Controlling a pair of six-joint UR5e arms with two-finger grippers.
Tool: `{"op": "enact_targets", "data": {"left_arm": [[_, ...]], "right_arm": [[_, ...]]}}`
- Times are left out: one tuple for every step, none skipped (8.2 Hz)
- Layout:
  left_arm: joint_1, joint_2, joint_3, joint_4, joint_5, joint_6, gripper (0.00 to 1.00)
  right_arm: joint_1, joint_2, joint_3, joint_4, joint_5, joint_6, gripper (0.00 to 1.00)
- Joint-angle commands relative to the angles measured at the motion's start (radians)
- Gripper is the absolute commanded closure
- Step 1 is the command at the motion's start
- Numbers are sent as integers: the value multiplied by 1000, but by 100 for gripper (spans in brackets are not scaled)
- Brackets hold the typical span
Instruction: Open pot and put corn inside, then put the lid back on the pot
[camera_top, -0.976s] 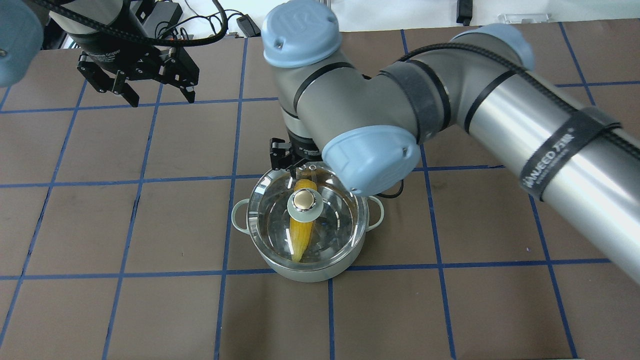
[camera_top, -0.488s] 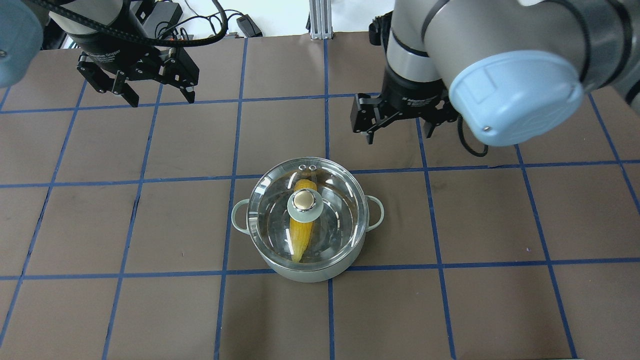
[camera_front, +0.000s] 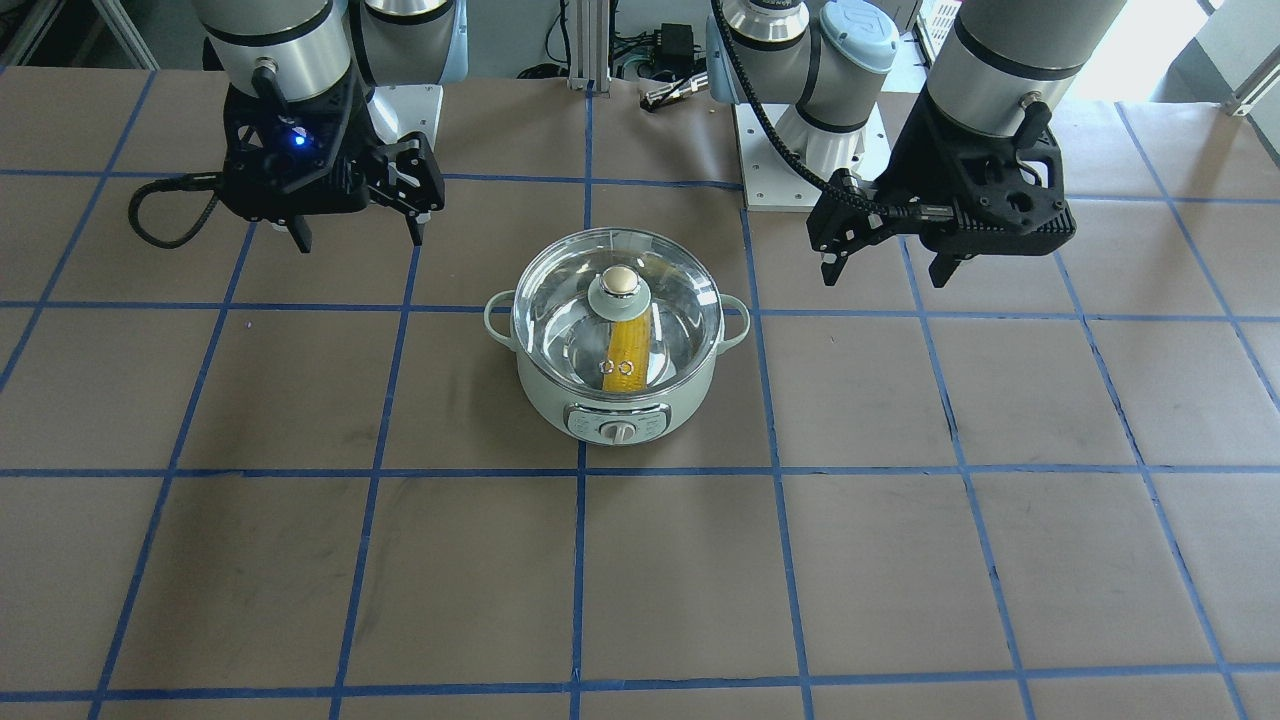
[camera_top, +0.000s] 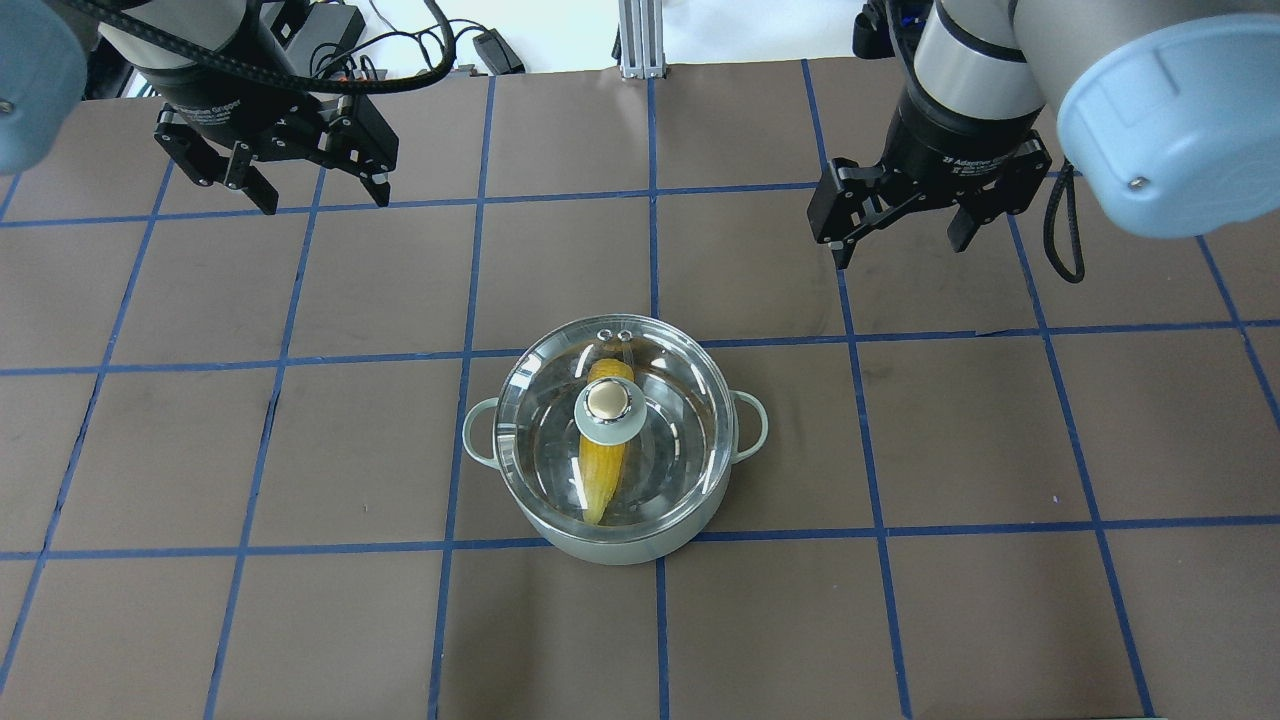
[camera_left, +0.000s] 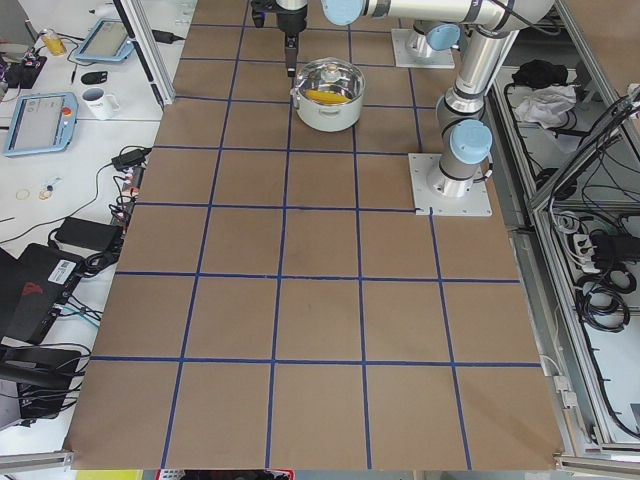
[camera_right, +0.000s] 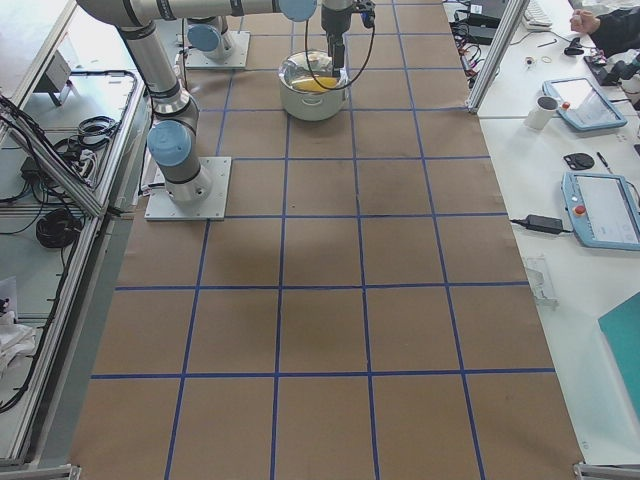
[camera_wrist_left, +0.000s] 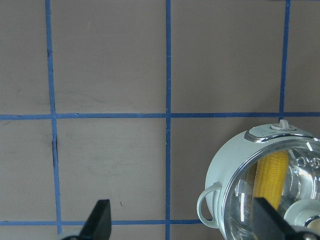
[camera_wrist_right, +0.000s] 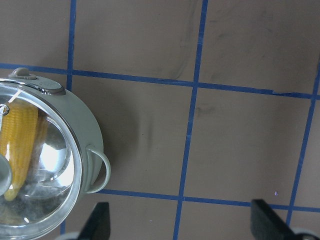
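The mint-green pot (camera_top: 610, 548) stands mid-table with the glass lid (camera_top: 665, 450) seated on it, gold-capped knob (camera_top: 607, 402) on top. The yellow corn (camera_top: 600, 475) lies inside, seen through the glass. The front view shows the pot (camera_front: 555, 385), the lid (camera_front: 560, 315) and the corn (camera_front: 628, 345). My left gripper (camera_top: 325, 200) is open and empty, up and left of the pot. My right gripper (camera_top: 903, 248) is open and empty, up and right of it. Both wrist views catch the pot (camera_wrist_left: 225, 165) (camera_wrist_right: 89, 145) at their edge.
The table (camera_top: 200, 450) is brown with a blue tape grid. Both arm bases (camera_front: 810, 150) stand at the robot side. Cables and a power brick (camera_top: 330, 25) lie past the table edge. A side table with tablets and a mug (camera_left: 100, 100) runs along the side opposite the arm bases.
My right arm has pulled away from over the pot and now hangs at the upper right with its gripper open. The lid stays on the pot. The left arm has not moved.
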Motion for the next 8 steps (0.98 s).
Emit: {"op": "enact_targets", "data": {"left_arm": [[0,-2,0,0,0,0,0],[0,-2,0,2,-2,2,0],[0,-2,0,2,-2,2,0],[0,-4,0,2,-2,8,0],[0,-4,0,2,-2,8,0],[0,-4,0,2,-2,9,0],[0,-4,0,3,-2,9,0],[0,-4,0,8,-2,8,0]], "right_arm": [[-5,-2,0,5,0,-9,0],[-5,-2,0,5,0,-9,0],[-5,-2,2,5,0,-10,0],[-5,-2,2,5,1,-10,0],[-5,-2,2,5,0,-10,0],[-5,-2,2,5,1,-10,0],[-5,-2,2,5,1,-10,0],[-5,-2,2,5,1,-12,0]]}}
